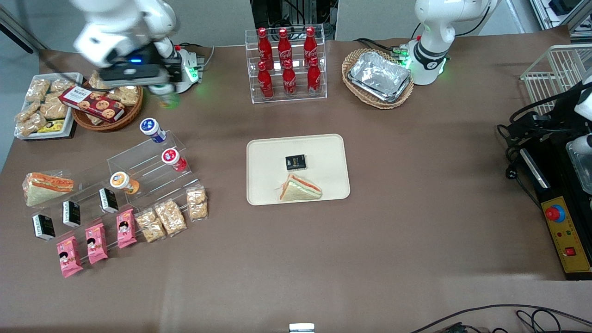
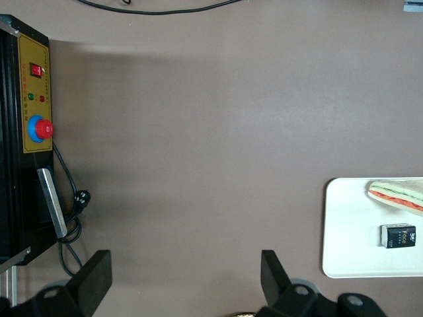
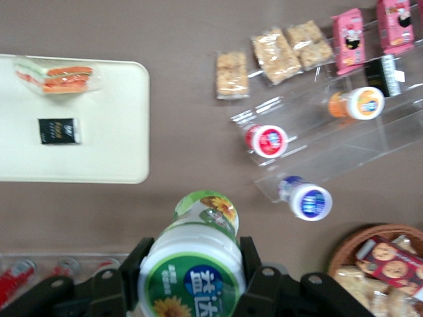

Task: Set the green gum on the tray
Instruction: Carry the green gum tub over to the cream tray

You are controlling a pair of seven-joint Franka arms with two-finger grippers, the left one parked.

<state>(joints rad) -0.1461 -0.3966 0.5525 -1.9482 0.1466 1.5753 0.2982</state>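
Observation:
The green gum [image 3: 193, 267], a green bottle with a white lid and a sunflower label, sits between the black fingers [image 3: 137, 259] of my gripper [image 3: 193, 256], which is shut on it. In the front view the gripper [image 1: 163, 91] hangs above the table beside the cookie basket, with the gum [image 1: 169, 101] as a green blur under it. The cream tray [image 1: 323, 152] lies at the middle of the table, well apart from the gripper and nearer the front camera. It holds a wrapped sandwich [image 1: 299, 188] and a small black packet [image 1: 295, 162]. The tray [image 3: 106, 139] also shows in the right wrist view.
A clear stepped stand [image 1: 148, 162] near the gripper holds blue-lidded [image 1: 152, 129], red [image 1: 174, 158] and orange [image 1: 123, 181] bottles, with snack packets [image 1: 169, 216] in front of it. A wicker basket of cookies [image 1: 104, 108], a cola rack [image 1: 286, 62] and a foil-tray basket [image 1: 378, 77] stand farther back.

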